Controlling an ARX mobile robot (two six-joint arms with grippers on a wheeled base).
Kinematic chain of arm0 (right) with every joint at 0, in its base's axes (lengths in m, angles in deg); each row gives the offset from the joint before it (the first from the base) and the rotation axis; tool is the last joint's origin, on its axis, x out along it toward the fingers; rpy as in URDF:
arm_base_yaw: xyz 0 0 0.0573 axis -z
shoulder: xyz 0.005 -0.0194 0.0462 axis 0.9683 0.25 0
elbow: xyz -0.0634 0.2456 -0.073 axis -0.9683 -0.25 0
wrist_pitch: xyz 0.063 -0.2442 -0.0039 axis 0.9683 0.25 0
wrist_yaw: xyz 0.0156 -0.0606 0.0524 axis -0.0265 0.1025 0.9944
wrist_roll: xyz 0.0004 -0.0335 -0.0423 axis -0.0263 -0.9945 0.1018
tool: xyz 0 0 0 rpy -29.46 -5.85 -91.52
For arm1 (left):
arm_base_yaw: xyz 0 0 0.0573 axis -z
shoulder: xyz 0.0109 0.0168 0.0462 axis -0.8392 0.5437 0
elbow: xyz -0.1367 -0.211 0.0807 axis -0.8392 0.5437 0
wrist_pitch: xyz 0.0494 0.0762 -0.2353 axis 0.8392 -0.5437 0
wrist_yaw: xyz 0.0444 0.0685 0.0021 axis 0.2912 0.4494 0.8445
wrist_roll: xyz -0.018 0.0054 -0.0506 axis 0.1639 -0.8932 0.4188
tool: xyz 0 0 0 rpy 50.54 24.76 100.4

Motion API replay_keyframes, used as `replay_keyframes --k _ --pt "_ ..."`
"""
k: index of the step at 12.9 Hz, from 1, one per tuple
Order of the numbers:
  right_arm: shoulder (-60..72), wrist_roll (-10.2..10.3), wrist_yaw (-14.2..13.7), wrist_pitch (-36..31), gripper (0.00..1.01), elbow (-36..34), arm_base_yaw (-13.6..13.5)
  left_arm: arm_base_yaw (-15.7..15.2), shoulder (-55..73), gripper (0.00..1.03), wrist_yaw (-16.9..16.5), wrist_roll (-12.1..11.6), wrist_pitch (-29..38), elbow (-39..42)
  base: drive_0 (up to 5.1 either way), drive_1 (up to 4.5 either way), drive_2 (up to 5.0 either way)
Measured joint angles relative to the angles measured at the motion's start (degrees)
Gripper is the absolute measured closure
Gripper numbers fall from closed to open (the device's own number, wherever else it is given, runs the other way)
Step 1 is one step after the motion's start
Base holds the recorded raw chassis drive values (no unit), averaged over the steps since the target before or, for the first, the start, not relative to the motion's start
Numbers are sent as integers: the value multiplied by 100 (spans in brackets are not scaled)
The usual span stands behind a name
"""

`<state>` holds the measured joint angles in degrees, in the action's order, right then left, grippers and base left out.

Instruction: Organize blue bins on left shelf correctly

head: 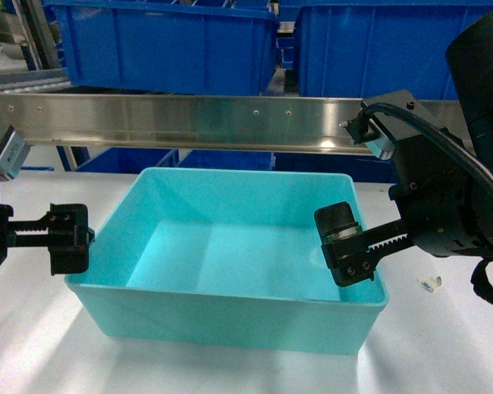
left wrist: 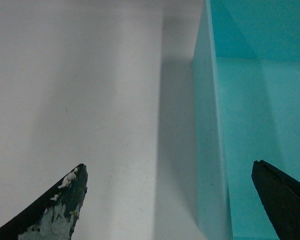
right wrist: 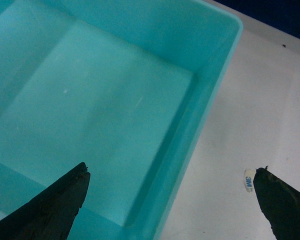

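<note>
A light turquoise blue bin [head: 230, 271] stands empty on the white table, below the front rail of the shelf behind it. My left gripper [head: 68, 238] is open at the bin's left wall; in the left wrist view the gripper [left wrist: 169, 167] straddles that wall [left wrist: 207, 125], one finger over the table and one over the bin's inside. My right gripper [head: 347, 246] is open at the right wall. In the right wrist view the gripper [right wrist: 174, 169] spans the bin's rim [right wrist: 217, 85], with nothing held.
Dark royal-blue crates [head: 164, 41] sit on the shelf tier above the rail, and more show behind it [head: 131, 158]. A small scrap of 3M tape [right wrist: 248, 180] lies on the white table [head: 444, 345] right of the bin, also visible as a scrap [head: 430, 283] in the head view.
</note>
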<state>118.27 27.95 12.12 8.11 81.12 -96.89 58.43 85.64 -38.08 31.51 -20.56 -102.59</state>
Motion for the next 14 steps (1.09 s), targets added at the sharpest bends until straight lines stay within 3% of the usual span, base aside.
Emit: replay_keyframes --k 2,3,9,14 --pt "201 323 63 -103 3 24 2 77 83 5 22 -15 -11 -44 0 0 0" --pt "264 367 59 -114 3 24 -2 98 98 5 22 -26 -7 -63 0 0 0" --pt "695 468 -105 -245 3 116 -39 199 533 5 109 -68 63 -271 0 0 0" --pt "1123 533 -240 -385 3 278 -33 348 798 5 107 50 -94 -518 0 0 0"
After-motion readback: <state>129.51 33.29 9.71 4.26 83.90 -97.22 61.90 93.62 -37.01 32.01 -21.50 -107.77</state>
